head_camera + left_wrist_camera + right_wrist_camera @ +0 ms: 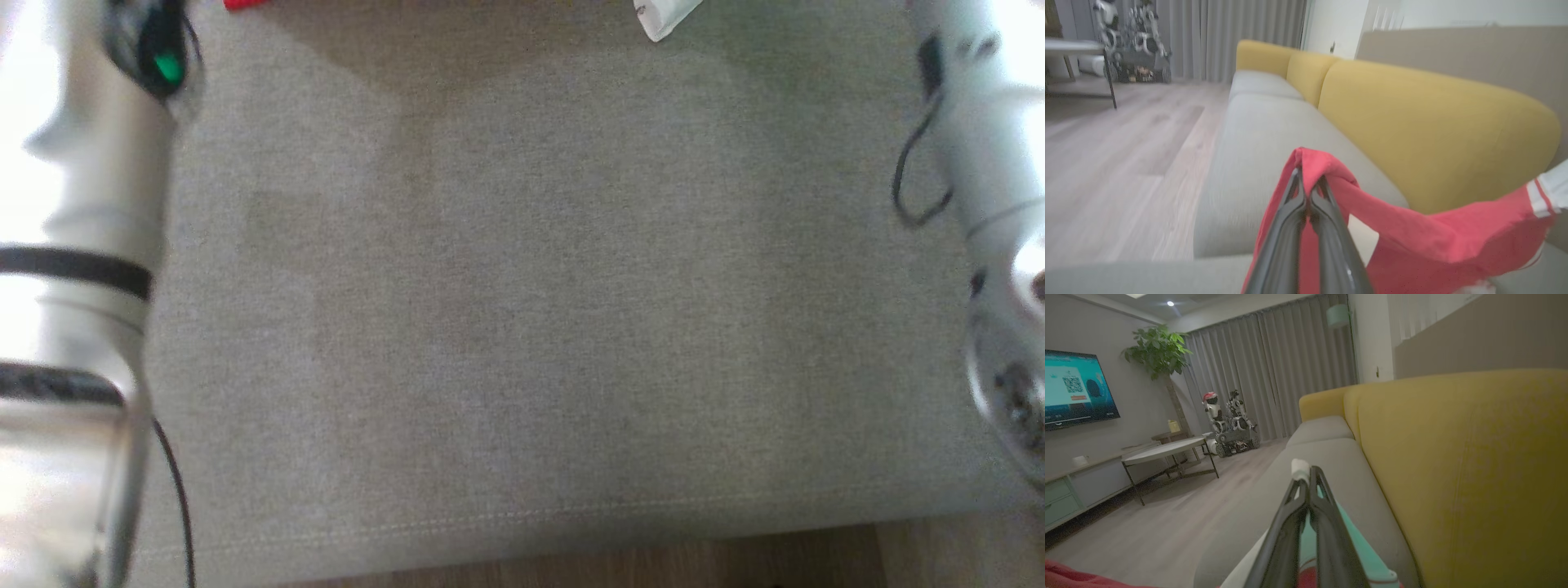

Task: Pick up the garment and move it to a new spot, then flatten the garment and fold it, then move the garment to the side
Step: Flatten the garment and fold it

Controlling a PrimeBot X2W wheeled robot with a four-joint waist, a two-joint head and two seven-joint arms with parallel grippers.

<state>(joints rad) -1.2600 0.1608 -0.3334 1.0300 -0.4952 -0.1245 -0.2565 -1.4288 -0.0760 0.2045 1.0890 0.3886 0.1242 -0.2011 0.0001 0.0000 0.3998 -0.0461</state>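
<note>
Garment [1421, 245] stretches between the left pincer [1309, 181] and right pincer [1306, 477], both clamped shut on it; yellow backrest [1433, 134] beside them, grey seat [1257, 134] beneath.

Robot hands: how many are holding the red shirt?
2. The left hand pinches a red fold of the shirt, shut tight, above the grey sofa seat. The right hand is shut on a white edge of it, beside the yellow cushion.
</note>
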